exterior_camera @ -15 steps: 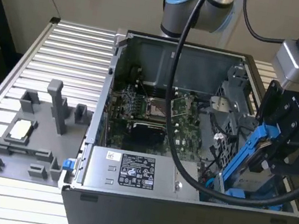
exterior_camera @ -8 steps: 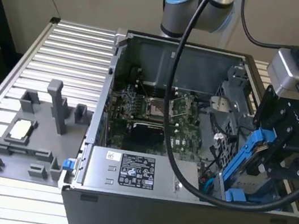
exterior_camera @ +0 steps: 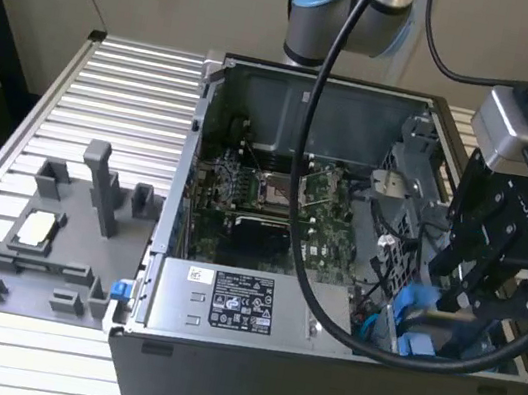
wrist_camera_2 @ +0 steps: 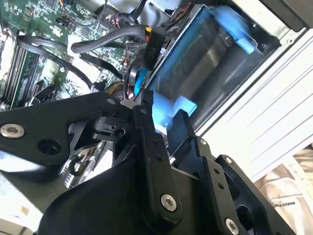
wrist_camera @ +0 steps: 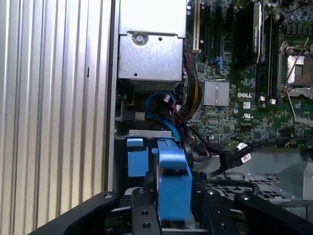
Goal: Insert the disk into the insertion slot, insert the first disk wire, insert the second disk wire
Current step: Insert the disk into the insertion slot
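**A:** Where is the black gripper (exterior_camera: 449, 302)?

**B:** Inside the open grey computer case (exterior_camera: 175, 244), in the corner past the silver power-supply box (exterior_camera: 244, 306), toward the exterior view's right. It hangs over the grey sheet-metal drive cage at that corner.

**A:** How do its fingers stand?

**B:** Part open. In the first wrist view the two black fingers (wrist_camera: 145, 208) stand on either side of a bright blue block without gripping it. That block is the end of the blue plastic carrier frame of the flat silver-grey disk (wrist_camera: 172, 169). The second wrist view shows the same open stance by a blue tab.

**A:** And the disk itself?

**B:** Low in that same corner of the case, lying along the side wall, in the cage's narrow insertion slot (exterior_camera: 397, 301). Its grey face shows in the second wrist view (wrist_camera_2: 210, 61). I cannot tell how far in it sits.

**A:** Any wires?

**B:** A thin blue cable (wrist_camera: 159, 105) curls between the power-supply box and the disk. Black cables (wrist_camera_2: 98, 62) lie over the green motherboard (exterior_camera: 329, 224) in the middle of the case. I cannot tell whether any of them reaches the disk.

**A:** Outside the case?

**B:** A grey plastic fixture tray with upright posts (exterior_camera: 40, 262) stands on the slatted metal surface (exterior_camera: 119, 92), just beside the case on the exterior view's left.
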### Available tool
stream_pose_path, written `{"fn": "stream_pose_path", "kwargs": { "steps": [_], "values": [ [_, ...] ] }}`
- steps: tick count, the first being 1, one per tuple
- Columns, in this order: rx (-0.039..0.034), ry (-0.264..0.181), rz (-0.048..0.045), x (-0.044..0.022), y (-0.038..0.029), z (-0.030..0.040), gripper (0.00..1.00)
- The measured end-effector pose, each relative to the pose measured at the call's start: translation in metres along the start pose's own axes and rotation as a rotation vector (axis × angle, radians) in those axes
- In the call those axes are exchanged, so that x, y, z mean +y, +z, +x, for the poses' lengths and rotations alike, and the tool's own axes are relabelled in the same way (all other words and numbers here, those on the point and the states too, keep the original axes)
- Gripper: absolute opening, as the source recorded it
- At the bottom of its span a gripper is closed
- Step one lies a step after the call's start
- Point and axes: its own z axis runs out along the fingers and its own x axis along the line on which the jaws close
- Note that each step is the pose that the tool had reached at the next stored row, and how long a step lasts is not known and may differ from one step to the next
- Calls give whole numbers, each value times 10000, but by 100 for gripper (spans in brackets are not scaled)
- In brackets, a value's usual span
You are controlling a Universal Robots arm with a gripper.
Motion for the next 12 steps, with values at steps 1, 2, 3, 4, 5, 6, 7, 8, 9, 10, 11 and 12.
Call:
{"fn": "stream_pose_path", "kwargs": {
  "steps": [1, 2, 3, 4, 5, 6, 7, 8, 9, 10, 11, 12],
  "values": [
    [1, 3, 0, 2, 0, 0, 40],
    [2, 2, 0, 1, -1, 0, 40],
    [1, 2, 0, 1, 0, 0, 40],
    [2, 3, 0, 1, -1, 0, 40],
    [3, 2, 0, 1, -1, 0, 40],
    [3, 2, 0, 1, -1, 0, 40],
    [2, 2, 0, 1, 0, 0, 40],
    [2, 2, 0, 1, 0, 0, 40],
    [2, 3, 0, 1, 0, 0, 40],
    [2, 2, 0, 1, 0, 0, 40],
    [2, 3, 0, 1, 0, 0, 40],
    [2, 2, 0, 1, 1, 0, 40]
  ]
}}
